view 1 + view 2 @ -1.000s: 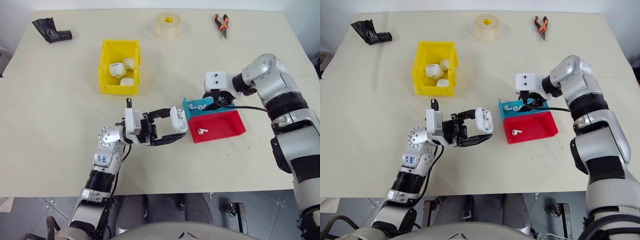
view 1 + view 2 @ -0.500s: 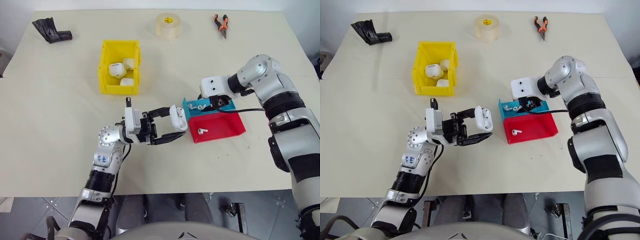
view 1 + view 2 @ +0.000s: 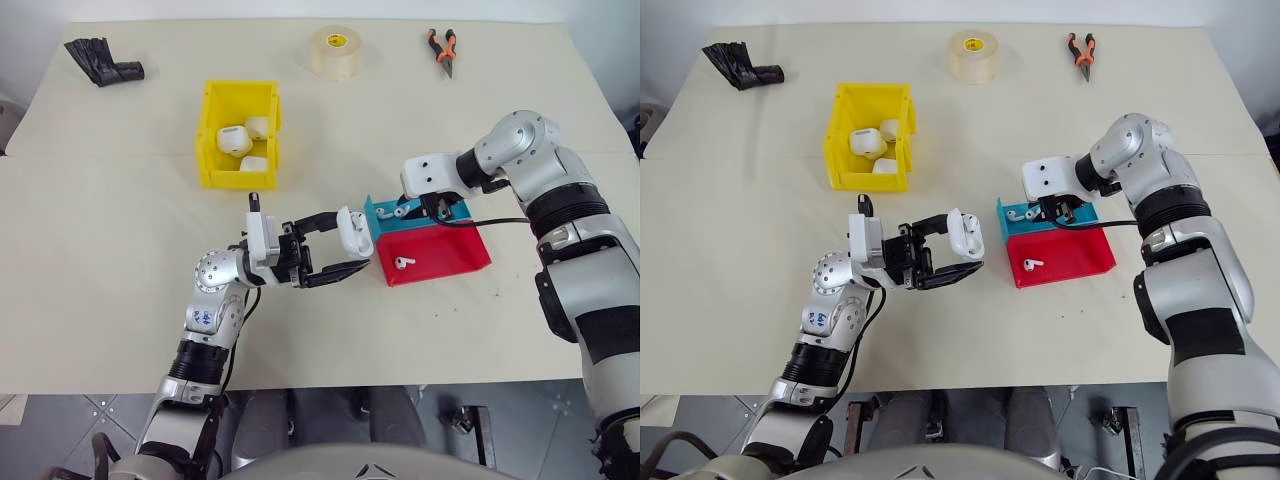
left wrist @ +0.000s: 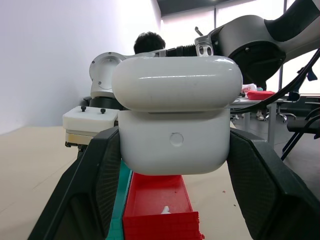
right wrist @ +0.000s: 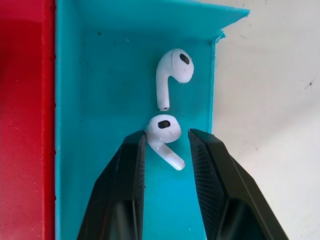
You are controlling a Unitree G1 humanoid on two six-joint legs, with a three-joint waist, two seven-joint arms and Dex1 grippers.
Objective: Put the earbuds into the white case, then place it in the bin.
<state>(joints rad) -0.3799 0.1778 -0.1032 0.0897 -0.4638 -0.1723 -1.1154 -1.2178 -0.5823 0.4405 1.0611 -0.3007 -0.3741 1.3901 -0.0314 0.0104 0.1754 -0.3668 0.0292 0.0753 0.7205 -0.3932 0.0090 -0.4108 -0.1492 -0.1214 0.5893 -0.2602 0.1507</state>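
Centre frame, the left tool grips the white case just left of the blue tray. The right tool straddles one of two earbuds there, fingers apart, not pinching. The bin sits upper left on the beige worktop, open space around.

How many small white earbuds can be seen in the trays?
3: two glossy white stemmed earbuds lie in the shallow blue tray, one in the shallow red tray. The right gripper's arm may hide others.
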